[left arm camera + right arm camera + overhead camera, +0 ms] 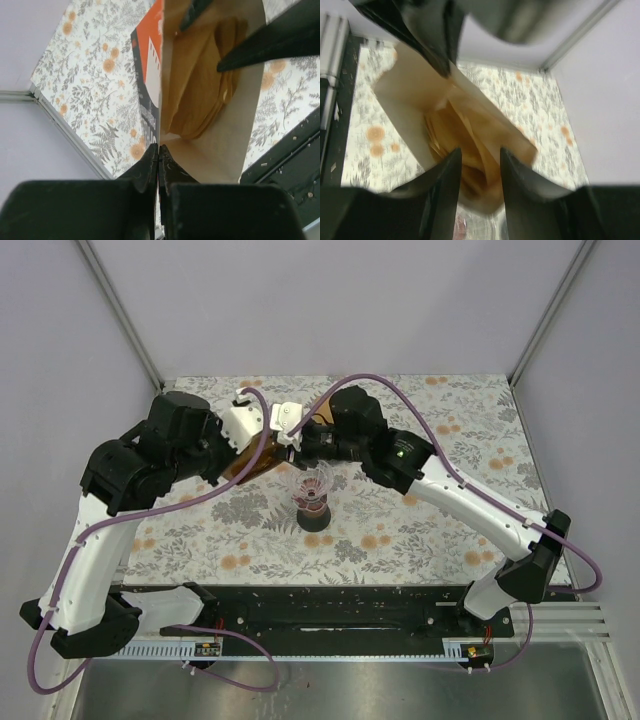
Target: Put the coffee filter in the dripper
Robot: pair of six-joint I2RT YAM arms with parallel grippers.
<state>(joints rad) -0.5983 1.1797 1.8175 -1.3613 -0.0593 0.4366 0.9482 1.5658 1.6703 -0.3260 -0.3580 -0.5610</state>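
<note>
From above, the left gripper (258, 432) is holding a brown packet (255, 458) up in the air, tipped toward the middle. I think it is doing this so the other arm can reach inside. The right gripper (297, 440) is poking into the top of that packet. The glass dripper (313, 488) is standing on the flowery table (430, 520), just below the two grippers and waiting for its filter. Nothing is sitting in it yet.

From the left wrist, the left gripper (158, 150) is squeezing shut on the bottom edge of the packet (215, 145). The packet is showing orange and black print on its outside. Its mouth is gaping open, and a stack of coffee filters (200, 95) is lying inside. They are looking thin, brown and papery, with round edges. The black fingers (270, 45) of the right gripper are coming in from the top, and one tip is touching the stack.

From the right wrist, the right gripper (481, 155) is reaching into the packet with its fingers standing apart, one on each side of the filter edges (465, 125). It is looking open, not pinching yet. I think it is getting ready to close on one filter, and picking just one thin sheet from the stack is looking tricky
</note>
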